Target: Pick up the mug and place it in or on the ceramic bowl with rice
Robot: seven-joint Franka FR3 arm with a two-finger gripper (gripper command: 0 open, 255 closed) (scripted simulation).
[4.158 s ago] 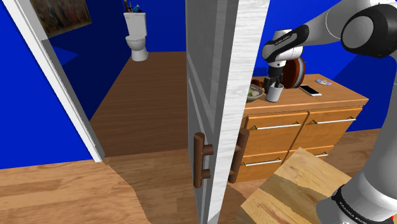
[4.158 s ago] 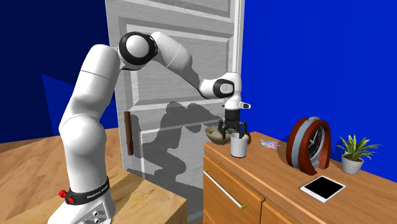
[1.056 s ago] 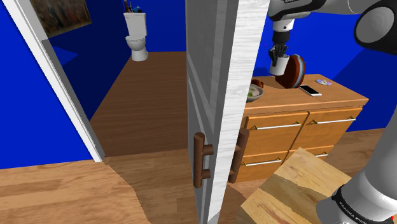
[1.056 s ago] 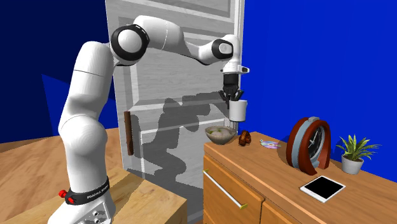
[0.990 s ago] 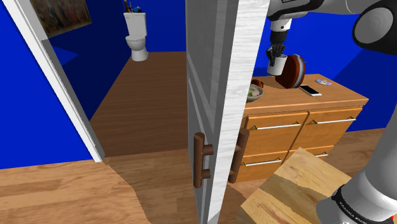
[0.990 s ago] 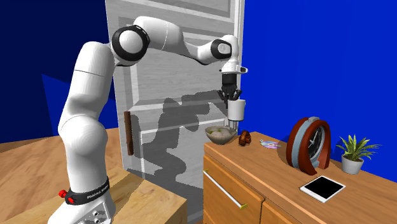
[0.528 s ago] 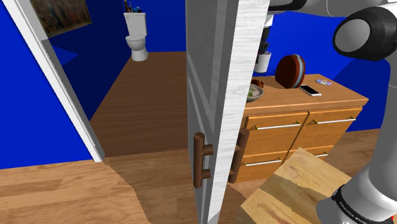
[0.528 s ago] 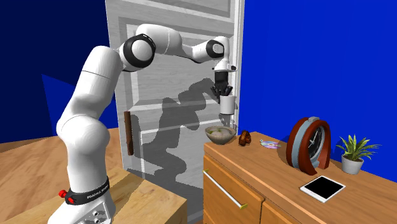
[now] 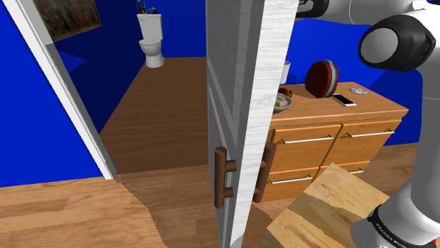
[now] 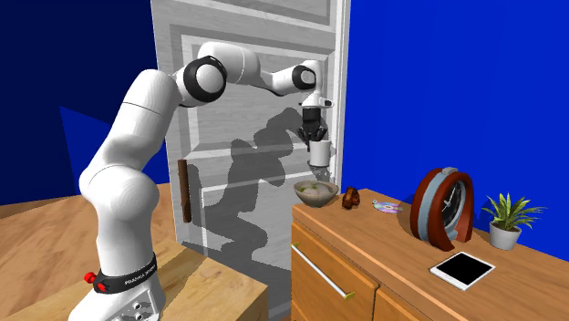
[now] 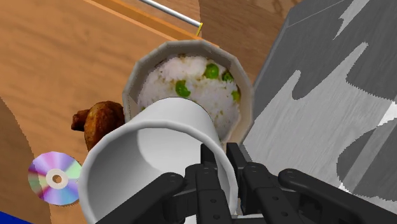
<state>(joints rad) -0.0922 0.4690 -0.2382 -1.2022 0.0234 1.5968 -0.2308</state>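
Wooden dresser top lies below the black two-finger gripper, which is clamped on the wall of the plain white mug. The mug hangs above the pale faceted bowl of pea-flecked rice, apparently aligned for lowering.

This is a room in a home, with deep blue walls and a wood-plank floor. A white panelled door with a brown bar handle stands open. Past it, a white toilet sits against the far wall. A framed picture hangs at the shoulder view's upper left.

A light wooden chest of drawers with slim metal pulls carries household things:
- a round brown-and-grey clock and a small potted green plant along its back edge
- a white-framed tablet near its front edge
- a shiny disc
- a pale bowl of rice with peas at the corner nearest the door
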